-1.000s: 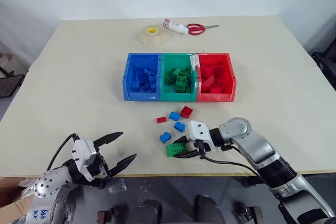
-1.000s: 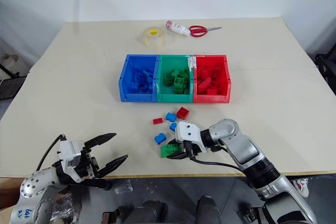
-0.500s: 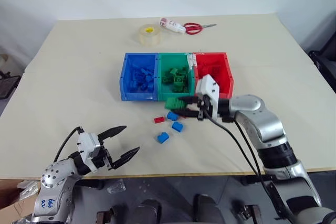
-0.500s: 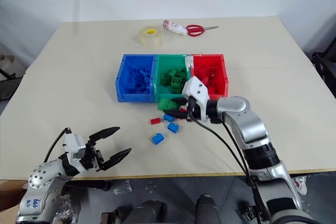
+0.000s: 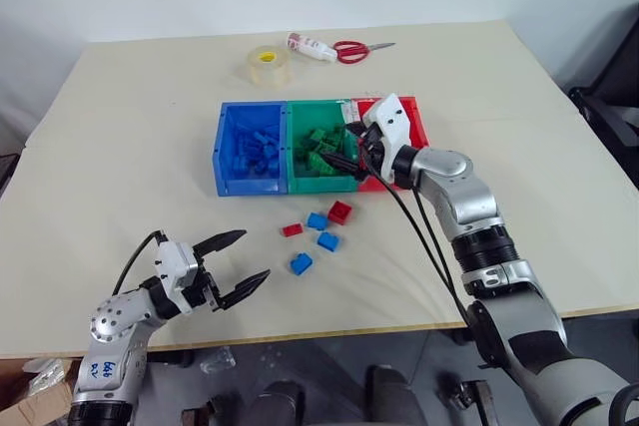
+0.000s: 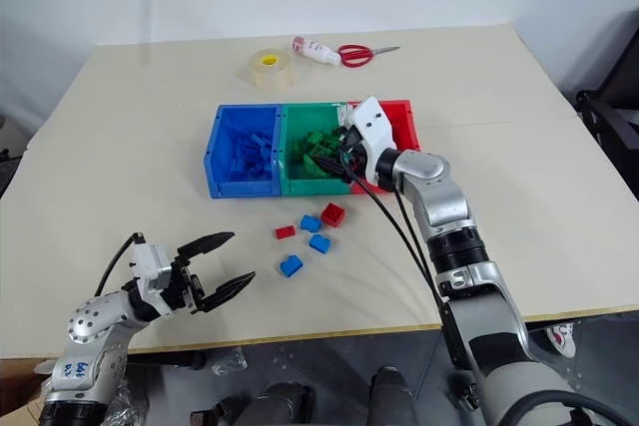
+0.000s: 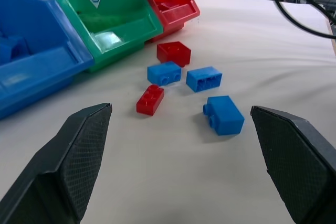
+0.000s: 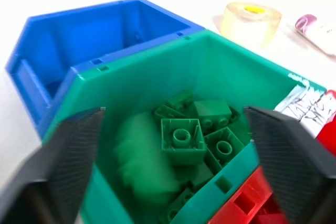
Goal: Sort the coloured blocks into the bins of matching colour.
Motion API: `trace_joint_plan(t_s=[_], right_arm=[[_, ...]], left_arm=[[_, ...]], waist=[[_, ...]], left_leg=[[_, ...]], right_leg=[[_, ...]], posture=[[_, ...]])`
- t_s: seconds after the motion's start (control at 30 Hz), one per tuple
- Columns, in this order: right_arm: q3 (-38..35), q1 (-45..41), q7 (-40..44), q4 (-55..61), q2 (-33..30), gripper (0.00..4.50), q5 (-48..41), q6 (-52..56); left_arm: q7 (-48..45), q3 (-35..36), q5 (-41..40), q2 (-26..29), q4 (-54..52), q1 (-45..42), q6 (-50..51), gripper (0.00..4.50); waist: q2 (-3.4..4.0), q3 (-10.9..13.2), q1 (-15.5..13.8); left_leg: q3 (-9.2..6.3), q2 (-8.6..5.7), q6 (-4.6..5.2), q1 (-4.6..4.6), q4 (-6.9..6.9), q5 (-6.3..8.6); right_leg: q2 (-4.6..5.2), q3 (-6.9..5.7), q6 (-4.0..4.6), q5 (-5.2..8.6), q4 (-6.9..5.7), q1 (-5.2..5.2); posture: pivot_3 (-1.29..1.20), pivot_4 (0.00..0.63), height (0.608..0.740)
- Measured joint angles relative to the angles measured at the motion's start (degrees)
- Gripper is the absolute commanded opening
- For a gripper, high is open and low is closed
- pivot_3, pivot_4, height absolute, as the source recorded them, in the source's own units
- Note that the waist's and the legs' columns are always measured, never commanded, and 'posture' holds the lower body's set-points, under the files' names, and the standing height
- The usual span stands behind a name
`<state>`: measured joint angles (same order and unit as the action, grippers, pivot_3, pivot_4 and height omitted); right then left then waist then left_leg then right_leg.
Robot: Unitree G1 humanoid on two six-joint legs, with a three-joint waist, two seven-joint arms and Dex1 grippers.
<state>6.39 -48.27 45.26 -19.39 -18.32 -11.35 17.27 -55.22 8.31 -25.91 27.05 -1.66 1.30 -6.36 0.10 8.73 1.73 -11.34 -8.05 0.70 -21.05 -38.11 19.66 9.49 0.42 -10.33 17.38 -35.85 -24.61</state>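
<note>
My right gripper (image 5: 337, 150) hangs open over the green bin (image 5: 300, 180), which sits between the blue bin (image 5: 224, 147) and the red bin (image 5: 414, 119). In the right wrist view a blurred green block (image 8: 139, 156) lies loose among the green bricks inside, between the spread fingers (image 8: 58, 171). Five blocks lie on the table in front of the bins: a red one (image 5: 340, 212), a small red one (image 5: 292, 229), and three blue ones (image 5: 317, 220) (image 5: 327, 241) (image 5: 300, 264). My left gripper (image 5: 238, 258) is open near the table's front left, pointing at them with nothing in it.
A clear tape roll (image 5: 268, 64), a white tube (image 5: 308, 45) and red-handled scissors (image 5: 351, 50) lie at the table's far side. The blue bin and the red bin hold bricks of their own colours. The table's front edge (image 5: 329, 324) runs just past my left gripper.
My right gripper lifted the green block from the table's front, carried it up over the green bin and opened. The block has left its fingers. The left gripper barely moved.
</note>
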Motion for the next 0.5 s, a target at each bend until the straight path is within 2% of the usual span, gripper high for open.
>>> trace_joint_plan(t_s=[0.17, 0.3, 0.5], right_arm=[[2.0, 12.2, 11.0, 16.4, -9.0, 4.47, -5.2, 7.5], [1.8, 21.9, 18.2, 28.3, -18.5, 4.47, -9.7, 11.5], [-1.1, 31.2, 18.7, 34.1, -26.2, 4.47, -10.3, 14.2]], left_arm=[[-0.9, -0.3, 0.0, 0.0, 0.6, -0.4, -0.2, 4.5], [-2.1, -0.5, 0.0, 0.1, 2.3, -1.2, -0.6, 4.5], [-3.8, -0.3, 0.0, 0.5, 4.9, -2.8, -1.1, 4.5]], waist=[[0.0, 0.0, -0.3], [0.0, 0.0, -0.5], [-0.01, 0.0, -1.0]], left_leg=[[0.03, -0.07, 0.08, -0.07, -0.15, 0.05], [0.23, 0.03, 0.08, -0.04, -0.12, 0.05], [0.73, 0.14, 0.11, 0.0, -0.11, 0.08]], right_leg=[[0.05, 0.01, 0.02, -0.03, 0.02, 0.03], [0.05, -0.03, 0.01, -0.04, 0.16, 0.04], [0.07, -0.06, -0.07, -0.08, 0.29, 0.0]], posture=[[0.0, 0.15, 0.74], [0.0, 0.15, 0.74], [0.0, 0.15, 0.74]])
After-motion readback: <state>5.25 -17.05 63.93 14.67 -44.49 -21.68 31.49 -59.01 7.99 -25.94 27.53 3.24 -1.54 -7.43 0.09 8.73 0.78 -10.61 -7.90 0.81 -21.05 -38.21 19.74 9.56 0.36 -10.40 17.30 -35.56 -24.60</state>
